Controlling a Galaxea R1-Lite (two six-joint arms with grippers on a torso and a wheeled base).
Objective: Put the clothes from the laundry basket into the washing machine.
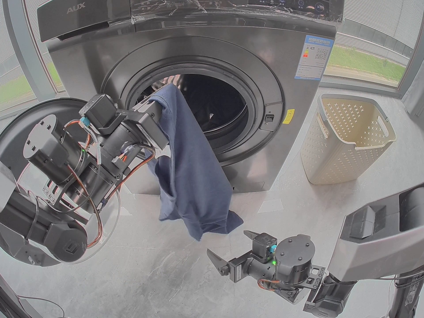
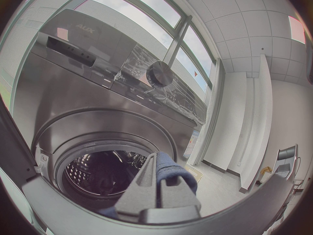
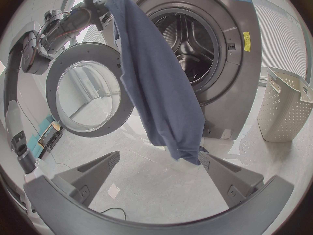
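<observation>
My left gripper [image 1: 155,107] is clenched on the top fold of a dark blue garment [image 1: 194,168], a narrow pinch of cloth between the two fingers. It holds that fold at the upper left edge of the washing machine's [image 1: 274,62] round drum opening [image 1: 212,102]. From there the garment hangs in a long drape down the front of the machine, outside the drum, and its lowest hem is close to the floor [image 1: 154,270]. My right gripper [image 1: 227,243] sits low, just below and in front of that hem, fingers spread wide and holding nothing. The machine's door [image 3: 88,92] stands swung open on my left. The cream laundry basket [image 1: 349,155] sits on the floor to the right of the machine, well apart from the garment, and I see no clothes in the part of it that shows. The risk, as I judge it, is the long tail — if only the pinched top goes in, the rest could slide back out over the rim or drag on the floor. The small grip could also slip under the hanging weight, and the hem could snag on my open right fingers.
</observation>
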